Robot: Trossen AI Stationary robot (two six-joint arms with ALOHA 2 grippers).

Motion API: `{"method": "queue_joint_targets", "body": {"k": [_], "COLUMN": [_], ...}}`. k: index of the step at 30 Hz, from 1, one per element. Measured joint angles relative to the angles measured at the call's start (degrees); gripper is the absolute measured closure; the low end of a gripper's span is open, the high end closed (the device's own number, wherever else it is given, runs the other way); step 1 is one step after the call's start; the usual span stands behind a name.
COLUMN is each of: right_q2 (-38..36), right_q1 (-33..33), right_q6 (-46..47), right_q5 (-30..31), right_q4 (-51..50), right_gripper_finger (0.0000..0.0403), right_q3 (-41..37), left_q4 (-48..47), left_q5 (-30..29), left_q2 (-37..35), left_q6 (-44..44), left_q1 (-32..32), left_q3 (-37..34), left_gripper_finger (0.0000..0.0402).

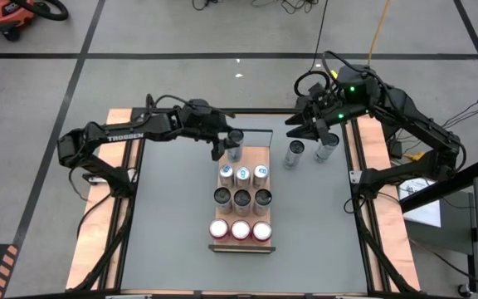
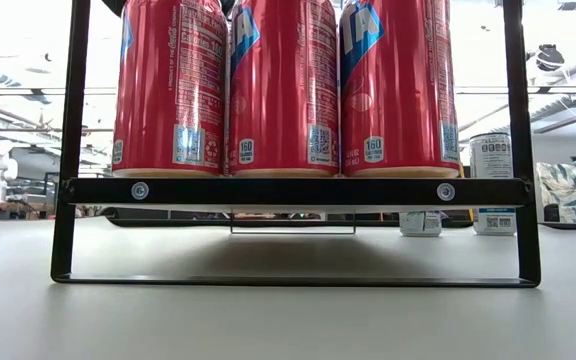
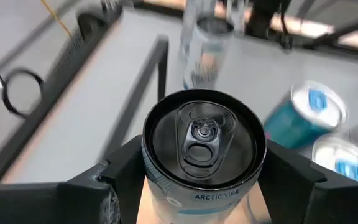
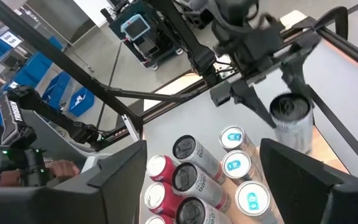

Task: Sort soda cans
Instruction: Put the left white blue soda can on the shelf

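Now the left gripper (image 1: 233, 143), fingers clamped round a silver-grey can (image 1: 236, 138), must set it on the rack (image 1: 241, 241); right gripper (image 1: 311, 126) hangs open, empty.

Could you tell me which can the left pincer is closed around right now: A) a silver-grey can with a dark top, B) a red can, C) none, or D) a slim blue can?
A: the left wrist view shows the left pincer clasping a silver-grey can with a dark top.

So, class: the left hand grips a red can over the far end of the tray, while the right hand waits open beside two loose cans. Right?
Not quite. The left hand grips a silver-grey can with a dark top, not red, as the left wrist view shows. The rest stands: tray, open right hand, two loose cans.
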Motion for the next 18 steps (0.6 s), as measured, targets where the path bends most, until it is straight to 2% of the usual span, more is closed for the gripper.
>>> {"method": "queue_joint_targets", "body": {"k": [3, 18], "right_q2": [0.6, 2.2], "right_q1": [0.0, 0.0], "right_q6": [-0.1, -2.3], "right_q5": [0.0, -0.1], "right_q4": [0.0, 0.5], "right_gripper_finger": [0.0117, 0.0117], "right_q3": [0.0, 0.0], "left_q4": [1.9, -1.4], "left_q5": [-1.0, -2.1], "left_q2": [-0.3, 0.1], "left_q6": [0.1, 6.1], "left_q1": [0.1, 0.0], "left_q3": [-0.8, -1.1], "left_gripper_finger": [0.0155, 0.0153]}}
